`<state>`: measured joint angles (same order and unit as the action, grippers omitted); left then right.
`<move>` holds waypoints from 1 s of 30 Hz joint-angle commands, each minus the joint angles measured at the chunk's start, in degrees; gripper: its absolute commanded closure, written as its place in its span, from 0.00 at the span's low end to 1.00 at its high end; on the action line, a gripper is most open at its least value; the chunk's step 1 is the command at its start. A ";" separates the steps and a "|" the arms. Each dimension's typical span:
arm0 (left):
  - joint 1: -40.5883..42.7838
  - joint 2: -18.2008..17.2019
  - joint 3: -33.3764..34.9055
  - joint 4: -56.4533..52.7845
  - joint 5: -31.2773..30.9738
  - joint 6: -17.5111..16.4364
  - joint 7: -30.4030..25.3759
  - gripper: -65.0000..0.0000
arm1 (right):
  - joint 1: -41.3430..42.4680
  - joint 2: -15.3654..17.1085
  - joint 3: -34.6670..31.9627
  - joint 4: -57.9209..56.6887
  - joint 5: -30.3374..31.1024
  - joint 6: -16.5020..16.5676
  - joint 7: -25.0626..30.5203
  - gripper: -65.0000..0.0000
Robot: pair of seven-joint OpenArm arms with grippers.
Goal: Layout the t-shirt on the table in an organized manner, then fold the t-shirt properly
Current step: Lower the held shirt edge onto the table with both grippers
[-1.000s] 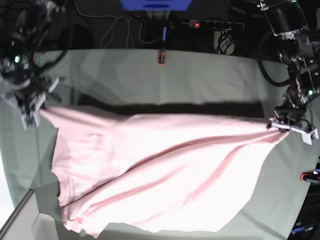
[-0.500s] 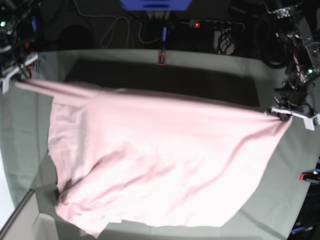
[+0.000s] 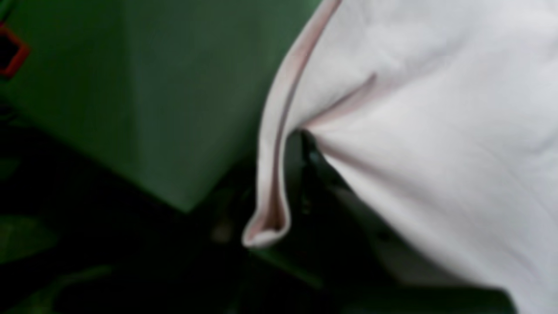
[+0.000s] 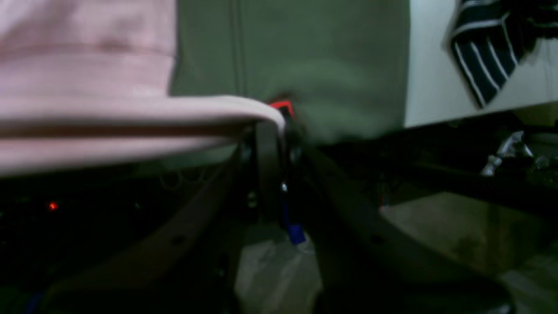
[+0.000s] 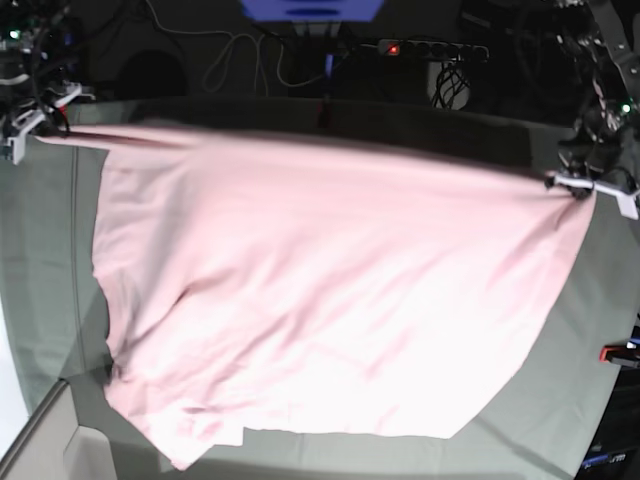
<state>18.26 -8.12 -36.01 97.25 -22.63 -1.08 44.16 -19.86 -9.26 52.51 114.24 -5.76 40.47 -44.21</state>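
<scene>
Base view, t-shirt (image 5: 320, 300) stretched higher and wider than before, left gripper (image 5: 585, 185) and right gripper (image 5: 35, 115) each clamped on its corners

Base view overhead, wrist views close, blurred

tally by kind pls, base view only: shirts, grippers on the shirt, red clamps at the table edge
t-shirt: 1
Grippers shut on the t-shirt: 2, the left gripper and the right gripper
Red clamps: 3, at the right edge of the table, at the middle of the far edge and by the right gripper
Total: 6
</scene>
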 commanded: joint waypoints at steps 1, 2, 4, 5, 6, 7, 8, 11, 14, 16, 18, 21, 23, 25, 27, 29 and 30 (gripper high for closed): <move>0.60 -1.07 -0.52 0.73 0.61 0.77 -1.83 1.00 | -0.06 0.26 0.90 0.09 -1.05 -0.47 0.38 1.00; 1.12 -1.07 -0.52 0.64 0.61 0.77 -1.83 1.00 | 0.12 0.26 0.98 -0.35 -1.14 -0.47 0.38 1.00; 3.15 -0.54 -0.08 0.64 0.61 0.69 -1.83 1.00 | 0.21 0.26 2.57 -0.43 -0.79 -0.47 0.38 1.00; 4.20 0.25 -0.08 0.64 0.61 0.69 -1.83 1.00 | 0.47 0.26 3.53 -0.43 -0.70 -0.47 0.47 1.00; 5.08 1.22 -0.08 0.73 0.61 0.69 -1.83 1.00 | 1.09 0.26 5.12 -0.17 -0.26 -0.47 0.65 1.00; 5.78 1.92 -0.08 0.81 0.61 0.69 -1.83 1.00 | 1.62 0.26 7.31 -0.17 0.70 -0.47 0.65 1.00; 6.22 2.45 0.01 0.73 0.61 0.69 -2.01 1.00 | 2.23 0.26 9.07 -0.26 1.85 -0.47 0.65 1.00; 7.36 3.06 0.01 0.37 0.61 0.69 -2.80 1.00 | 2.76 0.26 12.15 -0.26 3.34 -0.47 0.65 1.00; 6.84 2.54 -0.34 -3.41 0.87 0.69 -4.73 1.00 | 2.58 0.26 12.06 -0.35 3.34 -0.47 0.65 1.00; 5.96 1.48 -0.52 -5.87 0.70 0.69 -6.93 1.00 | 2.14 0.26 11.18 -0.52 3.25 -0.47 0.56 1.00; 5.43 0.34 -0.43 -7.80 0.61 0.69 -7.63 1.00 | 2.05 0.26 11.01 -0.61 3.17 -0.47 0.47 1.00; 4.11 0.25 -0.43 -9.03 0.61 0.69 -7.55 1.00 | 1.97 0.26 10.57 -1.05 3.08 -0.47 0.38 1.00; 4.29 0.43 -0.43 -8.77 0.61 0.69 -7.46 1.00 | 0.91 0.26 9.33 -1.22 3.08 -0.47 0.38 1.00; 4.38 0.60 -0.43 -7.80 0.61 0.69 -7.46 1.00 | 0.12 0.26 7.66 -1.14 3.08 -0.47 0.47 1.00; 4.46 0.60 -0.34 -6.48 0.61 0.69 -7.46 1.00 | 0.03 0.26 6.08 -1.14 3.08 -0.47 0.56 1.00; 4.46 0.69 -0.34 -5.34 0.61 0.69 -7.46 1.00 | 0.03 0.26 4.76 -1.14 3.08 -0.47 0.56 1.00; 4.46 0.69 -0.43 -4.55 0.61 0.69 -7.46 1.00 | 0.12 0.26 3.88 -1.14 3.08 -0.47 0.56 1.00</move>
<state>22.81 -6.57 -35.81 91.46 -22.50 -1.21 38.50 -19.70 -9.65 56.12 112.05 -2.74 40.64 -44.88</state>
